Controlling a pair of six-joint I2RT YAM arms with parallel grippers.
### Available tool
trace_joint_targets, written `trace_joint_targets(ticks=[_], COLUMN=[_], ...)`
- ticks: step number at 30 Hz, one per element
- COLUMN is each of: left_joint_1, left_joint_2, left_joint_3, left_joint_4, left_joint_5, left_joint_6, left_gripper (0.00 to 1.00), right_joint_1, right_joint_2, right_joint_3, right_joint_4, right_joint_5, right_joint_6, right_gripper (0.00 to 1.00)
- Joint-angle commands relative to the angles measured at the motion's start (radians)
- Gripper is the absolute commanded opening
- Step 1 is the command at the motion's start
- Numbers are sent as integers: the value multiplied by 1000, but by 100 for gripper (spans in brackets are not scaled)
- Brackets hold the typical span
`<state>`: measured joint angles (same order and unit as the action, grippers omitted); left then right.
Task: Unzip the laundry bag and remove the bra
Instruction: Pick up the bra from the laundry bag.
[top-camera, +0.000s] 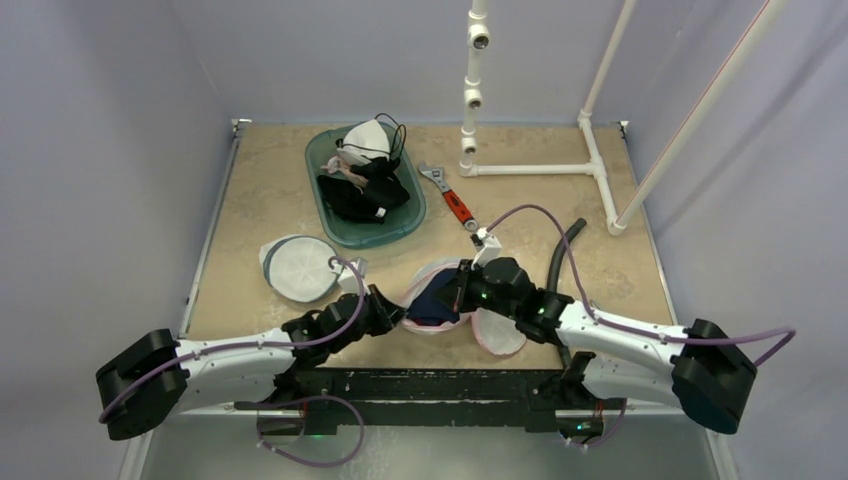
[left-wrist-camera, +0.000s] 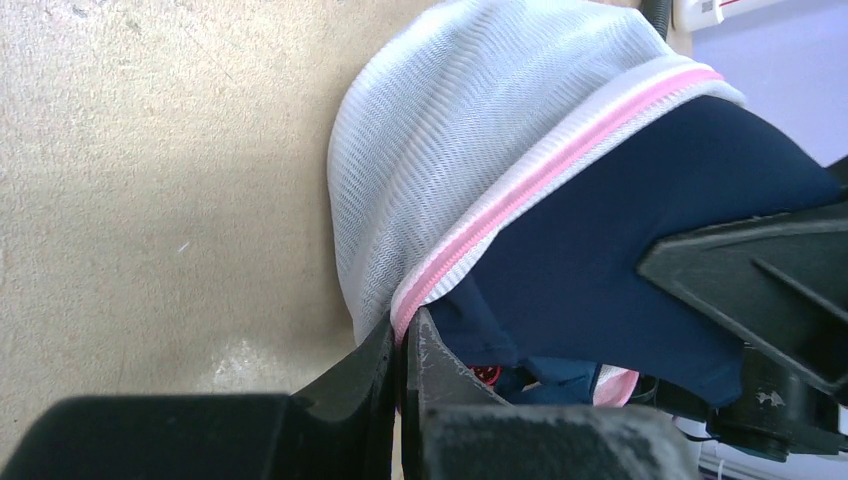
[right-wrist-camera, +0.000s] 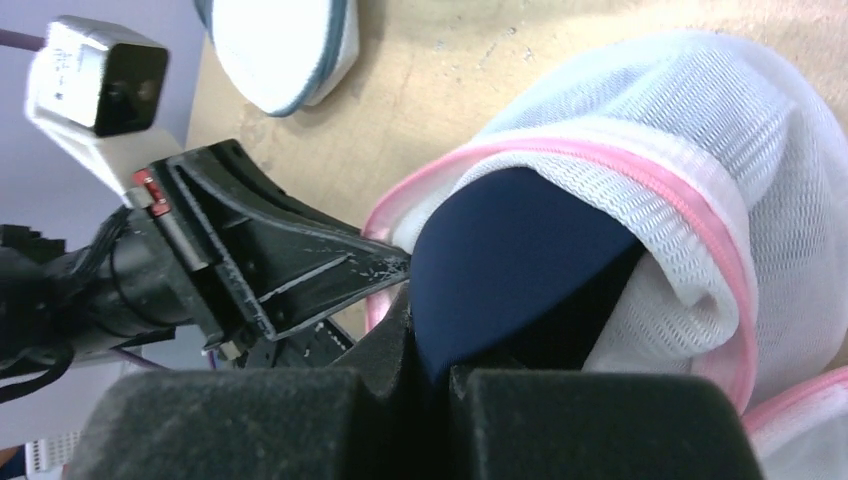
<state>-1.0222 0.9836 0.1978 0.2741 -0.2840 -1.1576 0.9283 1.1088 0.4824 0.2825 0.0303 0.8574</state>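
One unzipped bag (right-wrist-camera: 720, 130), one navy bra (right-wrist-camera: 520, 260)

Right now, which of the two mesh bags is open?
The pink-trimmed bag, with the navy bra showing inside; the blue-trimmed bag lies closed.

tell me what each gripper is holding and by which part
Left gripper: the laundry bag, pinched at its pink zipper rim. Right gripper: the navy bra, pinched at the edge of its cup.

Laundry bag (right-wrist-camera: 700, 130): white mesh, fine ribbed weave, pink zip band.
Bra (right-wrist-camera: 510, 260): plain navy blue.
Surface (top-camera: 260, 190): tan, mottled like stone.
Tub (top-camera: 392, 236): teal green.
Wrench (top-camera: 458, 207): red handle, silver head.
Second pouch (top-camera: 297, 268): white mesh, blue-grey edging.
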Motion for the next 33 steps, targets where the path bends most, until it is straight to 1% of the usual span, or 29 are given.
trace_joint_targets(ticks=[1,3,6,10,15,24,28,33], left_joint_1=[2,2,2,2,1,2,2,2], left_joint_2=[-27,-38,-56,-79,-75,-47,-38,-43], left_joint_3=[0,-4,-14,-19,-9,21,33,42], left_joint_4=[-7,-18,-36,-55,-58,-82,-99,-105], left_joint_5=[-17,-25,-35,-50,-55,-73,-87,-85], left_joint_6=[15,10,-1,-11,-11,-14,-16,-12], left_gripper=[0,0,0,0,0,0,0,0], right_joint_1=[-4,-13,-46,-63,-67,-84,-86,-87], right_joint_2=[-80,-133,-200,-252,-301,-368,-378,-384], right_joint_3=[57,57,64,98,130,146,178,265], right_joint_4=[-32,-42,-65,-123,-145,-53,-30,-97], right_joint_5=[-19,-40,-126,-217,-309,-460,-503,-485], right_joint_6=[-60,-83,-112,-142,-147,-99,-82,-119], right_gripper=[0,0,0,0,0,0,0,0])
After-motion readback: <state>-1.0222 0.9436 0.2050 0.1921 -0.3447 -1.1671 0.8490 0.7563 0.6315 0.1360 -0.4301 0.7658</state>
